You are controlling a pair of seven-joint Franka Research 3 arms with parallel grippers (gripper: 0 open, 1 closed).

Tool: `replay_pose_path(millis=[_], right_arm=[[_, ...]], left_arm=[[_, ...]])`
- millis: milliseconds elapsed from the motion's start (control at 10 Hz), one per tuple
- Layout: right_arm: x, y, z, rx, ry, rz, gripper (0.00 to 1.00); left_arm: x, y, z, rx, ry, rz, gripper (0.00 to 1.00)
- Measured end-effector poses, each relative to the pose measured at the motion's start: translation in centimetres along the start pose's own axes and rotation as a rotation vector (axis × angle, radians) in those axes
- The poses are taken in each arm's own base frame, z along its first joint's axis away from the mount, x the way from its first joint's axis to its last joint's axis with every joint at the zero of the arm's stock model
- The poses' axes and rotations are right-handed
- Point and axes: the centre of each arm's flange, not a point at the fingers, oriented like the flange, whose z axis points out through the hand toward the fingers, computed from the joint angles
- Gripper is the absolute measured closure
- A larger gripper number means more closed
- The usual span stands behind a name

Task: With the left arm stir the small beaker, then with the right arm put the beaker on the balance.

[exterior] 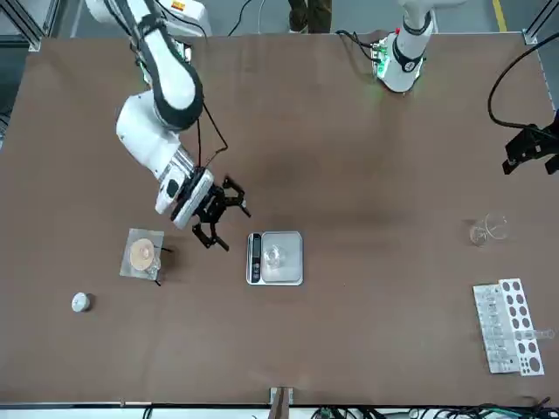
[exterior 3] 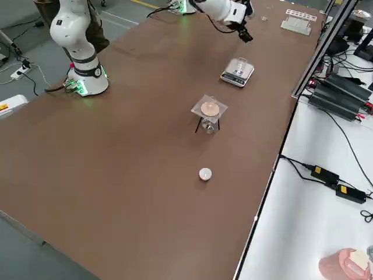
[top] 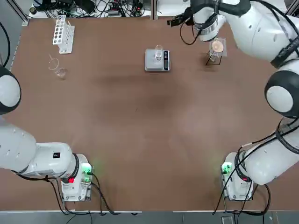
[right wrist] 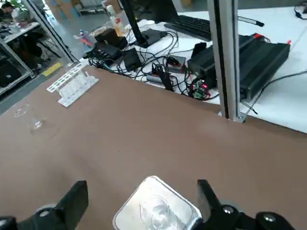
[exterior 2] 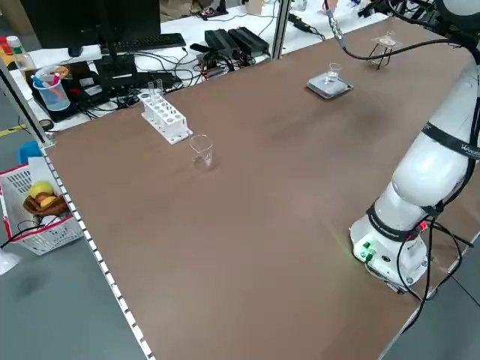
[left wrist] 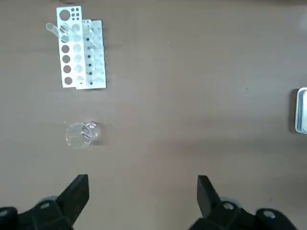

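The small beaker [top: 159,55] is a tiny clear glass that stands on the balance [top: 153,64], a flat silver square scale at the far middle of the table. In the right wrist view the beaker [right wrist: 153,211] sits on the balance [right wrist: 184,210] just under my open right fingers. My right gripper [exterior: 234,229] hovers open beside the balance [exterior: 288,240], on the robot's right of it, holding nothing. Off at the table's left edge my left gripper [exterior: 529,148] hangs high above the table, open and empty [left wrist: 141,184].
A white test-tube rack [top: 63,33] and larger clear glassware [top: 57,68] stand at the far left. A small stand with a round orange disc [top: 216,48] is at the right of the balance. A small white round object [exterior: 80,302] lies beyond it. Cables line the far edge.
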Motion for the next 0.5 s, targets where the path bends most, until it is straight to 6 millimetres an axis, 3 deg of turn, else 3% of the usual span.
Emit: replay_pose_path(millis=[200,500], right_arm=[[1.7,1.2,-2.4,-0.008,-0.090,0.107,0.00],[4.6,3.0,-7.9,-0.176,-0.330,0.277,0.00]], left_arm=[[0.0,0.0,0.0,0.000,0.000,-0.001,0.00],[0.0,0.2,0.0,0.000,0.000,0.004,0.00]])
